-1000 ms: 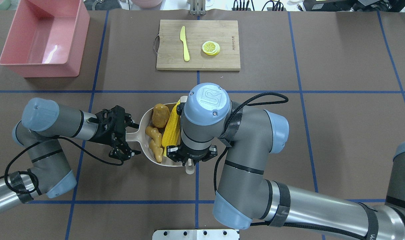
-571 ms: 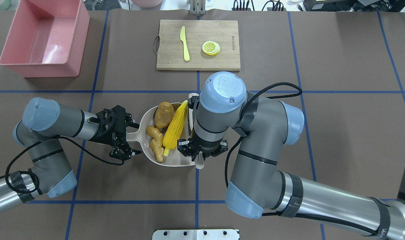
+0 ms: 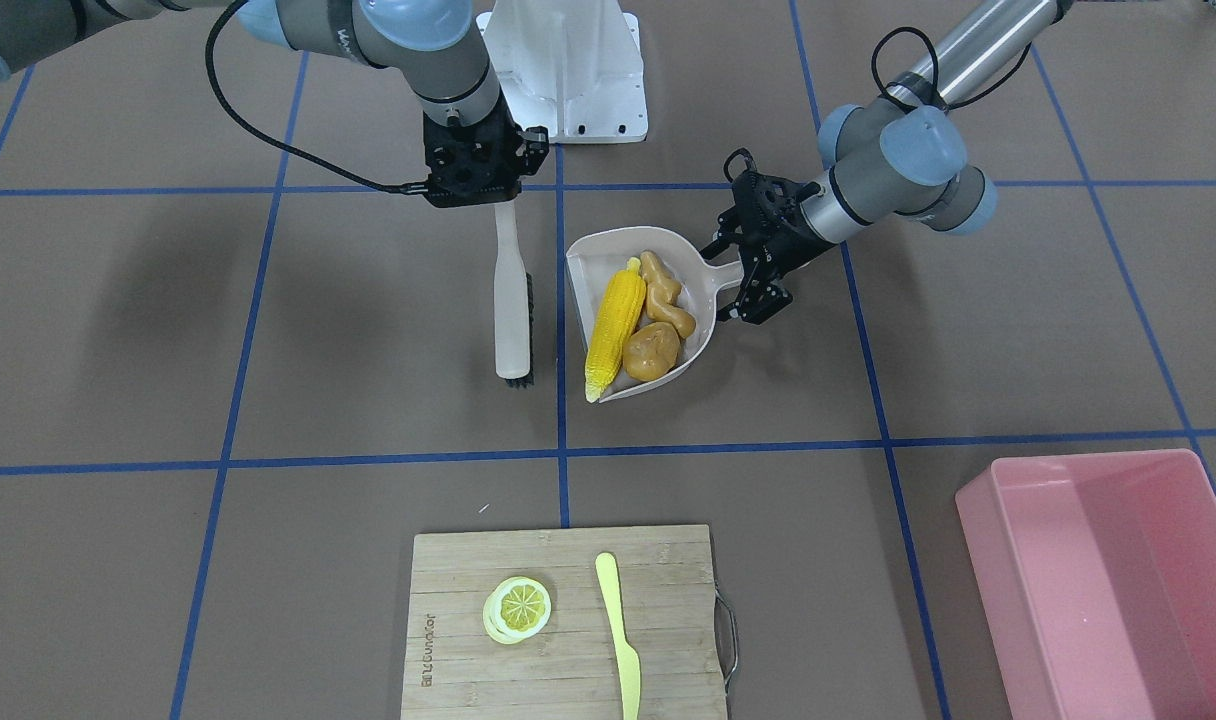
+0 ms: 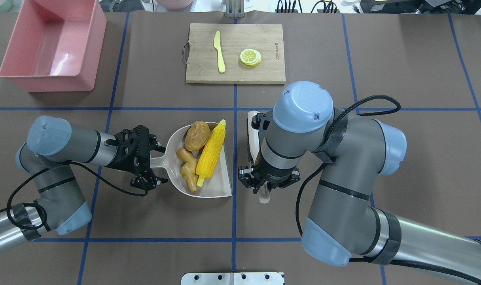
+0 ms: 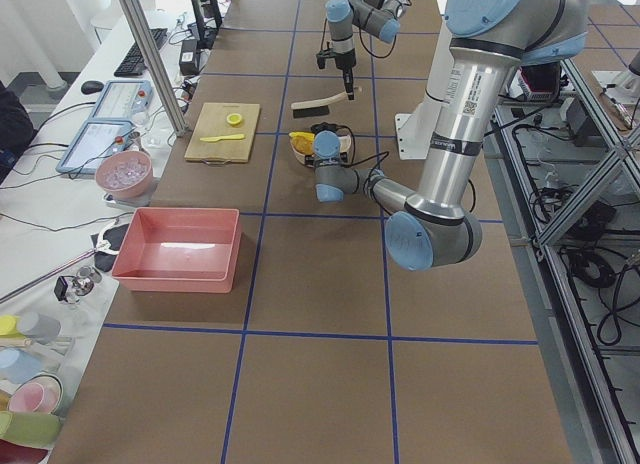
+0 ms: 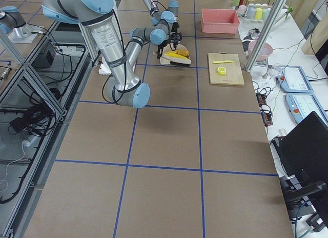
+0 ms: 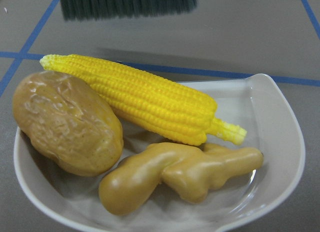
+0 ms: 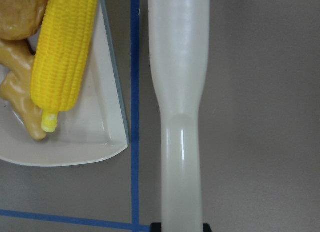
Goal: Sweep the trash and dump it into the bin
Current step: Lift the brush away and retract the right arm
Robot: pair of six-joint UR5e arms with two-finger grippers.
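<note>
A wooden cutting board (image 4: pixel 235 53) lies at the top centre of the overhead view, its metal loop handle (image 4: pixel 184 53) on the left edge. On it rest a pale yellow knife (image 4: pixel 219 51), left of middle, and a round lemon slice (image 4: pixel 250 56) to the right, the two apart. A beige dustpan (image 4: pixel 220 187) sits mid-frame on the brown table (image 4: pixel 402 59), which is crossed by blue tape lines (image 4: pixel 145 239). In the front-facing view a pale brush (image 3: pixel 511 300) with dark bristles (image 3: pixel 528 330) runs parallel to the pan's straight edge, just beside it without touching. A white mounting plate (image 4: pixel 232 278) shows at the bottom centre.
</note>
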